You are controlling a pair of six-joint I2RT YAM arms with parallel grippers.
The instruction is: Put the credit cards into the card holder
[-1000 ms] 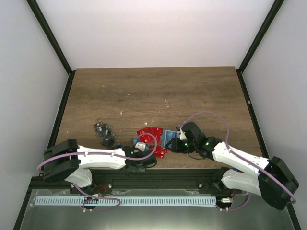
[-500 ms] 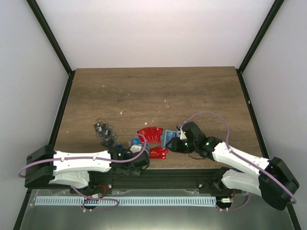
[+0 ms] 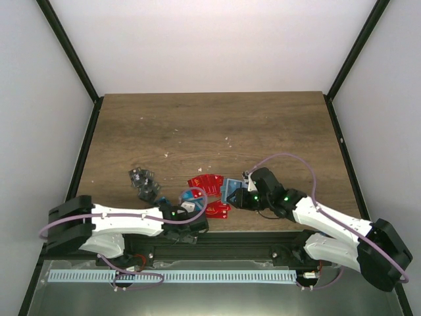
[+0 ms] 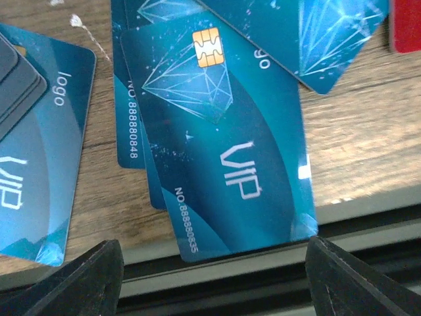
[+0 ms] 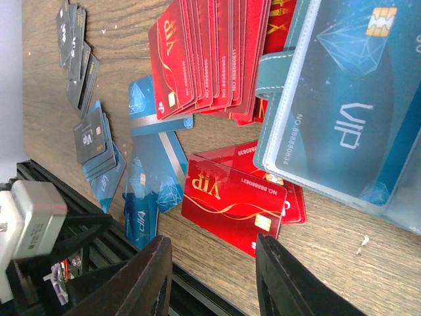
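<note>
The counter [image 3: 217, 125] is dark brown wood with pale specks. White walls close it in on three sides, with black frame posts at the corners and a black rail along the near edge.

All the cards lie near that edge. At the left is a loose heap of dark cards [image 3: 143, 183]. Next come the blue cards [image 4: 223, 145], overlapping. The top one has its long axis running away from the rail, leaning a little left, chip end far and its near short end overhanging the rail. Right of them the red cards [image 5: 204, 59] lie fanned flat, with more red cards [image 5: 230, 207] nearer the rail. The card holder [image 5: 342, 112] touches the red fan's right side. In the right wrist view its long side runs steeply up the picture, and a blue VIP card shows through what looks like a clear pocket. In the top view it is too small to judge its axis.

The left arm lies low along the near edge, stretched rightward. Its left end effector [image 4: 214, 283] is at the rail facing the blue cards, its fingers [image 4: 85, 283] spread wide with nothing gripped. The right arm reaches leftward from the right corner, elbow bent. The right end effector [image 5: 214, 276] hangs by the holder's right side, fingers parted and empty.
</note>
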